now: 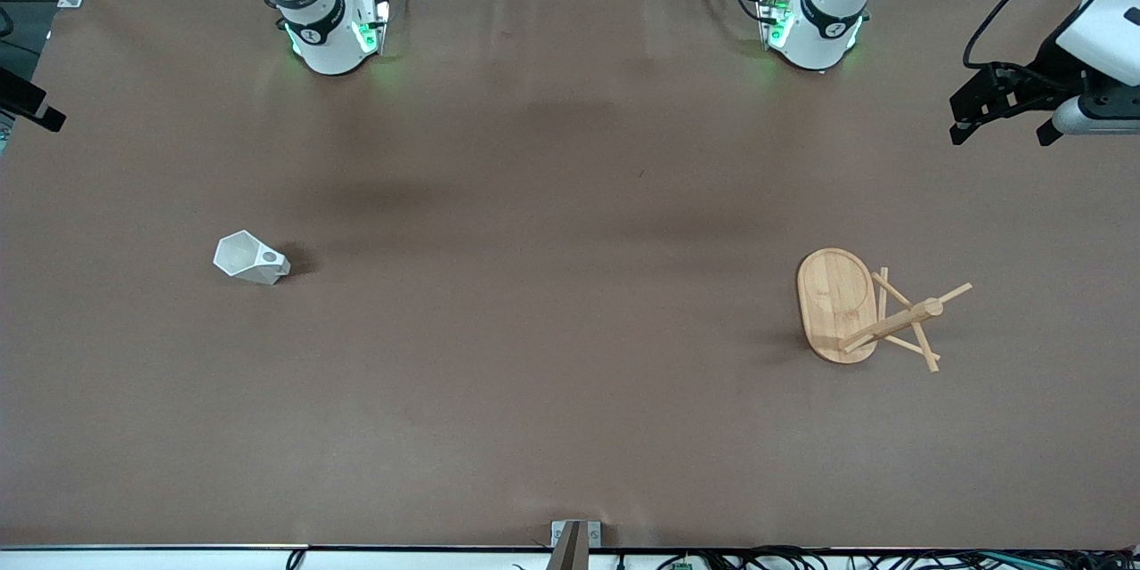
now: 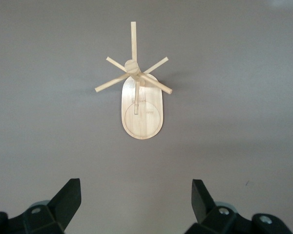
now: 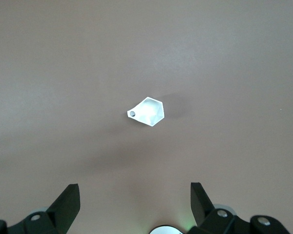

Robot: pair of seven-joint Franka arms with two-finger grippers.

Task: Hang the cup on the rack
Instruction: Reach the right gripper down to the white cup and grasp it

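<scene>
Still nothing gripped.
Cup (image 1: 250, 257) lies on its side toward the right arm's end, well apart from rack (image 1: 868, 309); right claw (image 3: 135, 204) wide above it, left claw (image 1: 1002, 107) wide too.

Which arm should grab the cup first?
Right, probably. The cup lies toward the right arm's end of the table, and the right end effector hangs open over it. The left end effector is open over the rack.

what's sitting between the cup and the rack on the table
Nothing visible. The cup lies toward the right arm's end of the table and the rack toward the left arm's end, with only bare brown tabletop between them. The right gripper looks down on the cup with nothing between.
</scene>
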